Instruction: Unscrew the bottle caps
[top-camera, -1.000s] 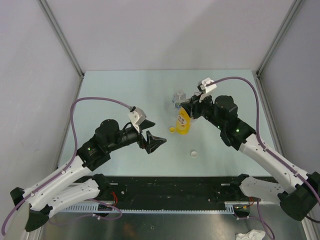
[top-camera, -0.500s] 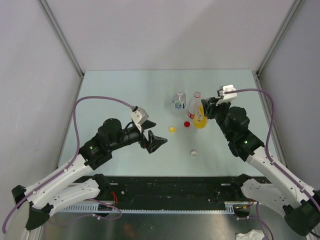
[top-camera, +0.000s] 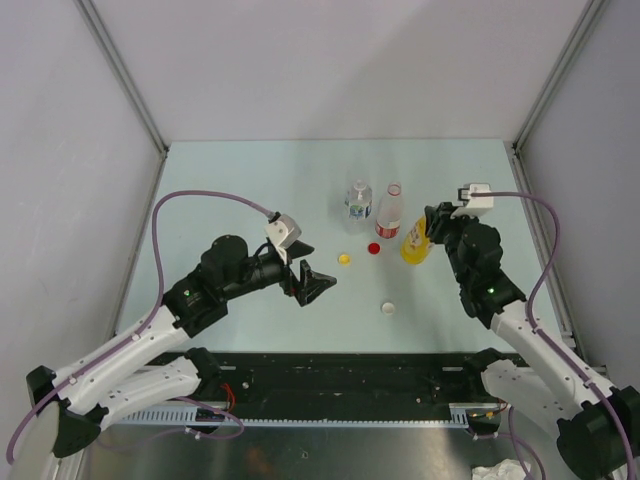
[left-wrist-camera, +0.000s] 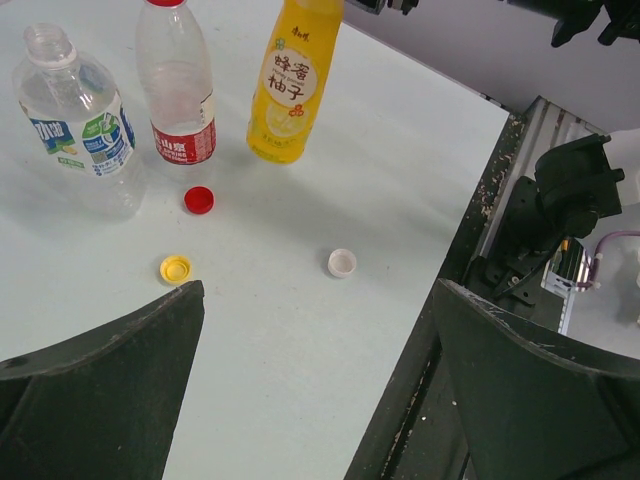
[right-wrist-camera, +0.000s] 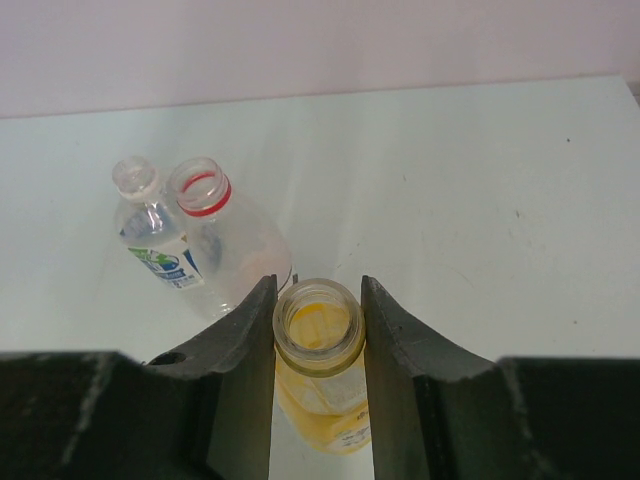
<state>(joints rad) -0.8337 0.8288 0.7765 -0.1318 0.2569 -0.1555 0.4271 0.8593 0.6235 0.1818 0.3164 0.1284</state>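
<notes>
The uncapped bottle of orange-yellow drink (right-wrist-camera: 320, 420) sat low at centre of the right wrist view, its open neck pinched between the right gripper's (right-wrist-camera: 318, 318) matte black fingers. A tilt or a hard squeeze on the thin plastic could have slopped liquid out, or knocked over the clear red-labelled bottle (top-camera: 390, 210) and the blue-green-labelled bottle (top-camera: 358, 200) close to its left, both also open. The red cap (top-camera: 374, 248), yellow cap (top-camera: 344, 259) and white cap (top-camera: 387, 308), small round discs, lay loose at mid-frame on the smooth pale table (top-camera: 250, 180). The left gripper (top-camera: 308, 268) hung spread wide, holding nothing.
</notes>
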